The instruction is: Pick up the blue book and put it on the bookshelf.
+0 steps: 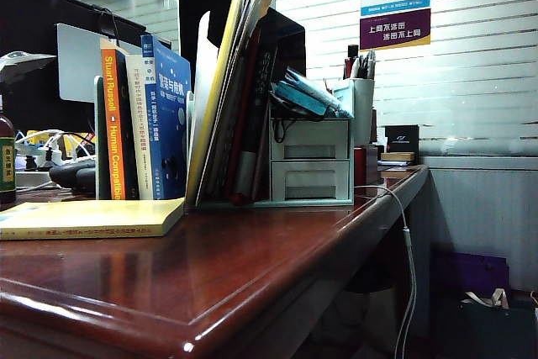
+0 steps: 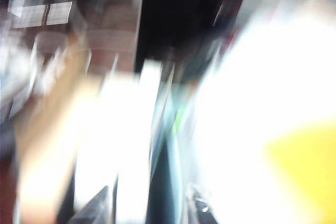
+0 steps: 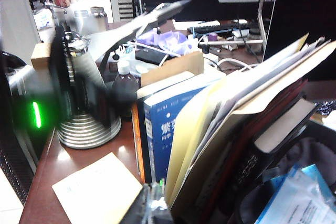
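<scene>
Blue book (image 3: 160, 129) upright among books

You see a pale-yellow paperback (image 1: 92, 218) lying flat on the reddish wooden desk (image 1: 252, 275), near its left edge. An orange-spined book (image 1: 112, 128) stands upright, with a white-spined book (image 1: 139, 128) beside it. Leaning folders (image 1: 227, 81) tilt right toward a grey two-drawer box (image 1: 309, 161), which carries a pen holder (image 1: 361, 98). A white cable (image 1: 409, 275) hangs off the desk's right side
</scene>
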You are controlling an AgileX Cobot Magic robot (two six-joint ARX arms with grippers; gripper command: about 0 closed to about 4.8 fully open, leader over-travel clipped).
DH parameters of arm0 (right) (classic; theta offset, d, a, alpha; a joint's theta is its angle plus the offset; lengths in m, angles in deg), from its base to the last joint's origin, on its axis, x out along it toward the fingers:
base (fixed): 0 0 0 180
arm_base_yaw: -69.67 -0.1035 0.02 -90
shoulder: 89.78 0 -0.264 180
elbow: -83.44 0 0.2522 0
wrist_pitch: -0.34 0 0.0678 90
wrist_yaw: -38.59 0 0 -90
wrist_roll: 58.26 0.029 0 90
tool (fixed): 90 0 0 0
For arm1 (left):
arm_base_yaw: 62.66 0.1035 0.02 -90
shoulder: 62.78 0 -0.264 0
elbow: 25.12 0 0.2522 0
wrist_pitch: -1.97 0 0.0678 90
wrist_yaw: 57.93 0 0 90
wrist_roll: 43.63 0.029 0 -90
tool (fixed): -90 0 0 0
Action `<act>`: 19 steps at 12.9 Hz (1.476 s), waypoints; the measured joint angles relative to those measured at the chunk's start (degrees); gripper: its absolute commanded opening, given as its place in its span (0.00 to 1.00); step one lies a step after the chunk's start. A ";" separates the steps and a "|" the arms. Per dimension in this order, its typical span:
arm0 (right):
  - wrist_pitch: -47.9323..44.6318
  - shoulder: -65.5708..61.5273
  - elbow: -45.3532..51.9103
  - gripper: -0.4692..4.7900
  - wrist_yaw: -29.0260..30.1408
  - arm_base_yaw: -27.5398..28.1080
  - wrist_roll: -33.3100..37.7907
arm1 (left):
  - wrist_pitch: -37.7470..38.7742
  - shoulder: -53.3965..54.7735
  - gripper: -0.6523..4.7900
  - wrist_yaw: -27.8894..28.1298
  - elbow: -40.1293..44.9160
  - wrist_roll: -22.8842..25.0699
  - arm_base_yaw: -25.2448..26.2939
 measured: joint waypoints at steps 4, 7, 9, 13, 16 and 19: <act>-0.07 0.96 0.00 0.09 0.00 0.02 0.81 | -6.99 6.49 0.47 1.77 5.46 -3.41 -0.13; -0.04 1.36 0.02 0.09 0.00 0.02 0.90 | -10.25 11.26 0.29 2.86 5.44 -3.39 -0.09; -0.04 1.62 0.02 0.09 0.02 0.02 0.92 | -13.99 13.07 0.11 4.42 5.44 -3.23 0.57; -0.04 1.60 0.02 0.09 0.02 0.00 0.92 | -18.12 18.88 0.20 0.68 0.87 -0.66 3.87; 0.15 1.60 0.00 0.09 -5.81 0.00 0.92 | -11.63 5.55 0.11 -0.13 0.79 2.99 2.86; 1.29 6.91 1.73 0.09 -7.26 0.11 0.15 | 9.42 -17.99 0.11 -1.27 1.25 6.73 2.21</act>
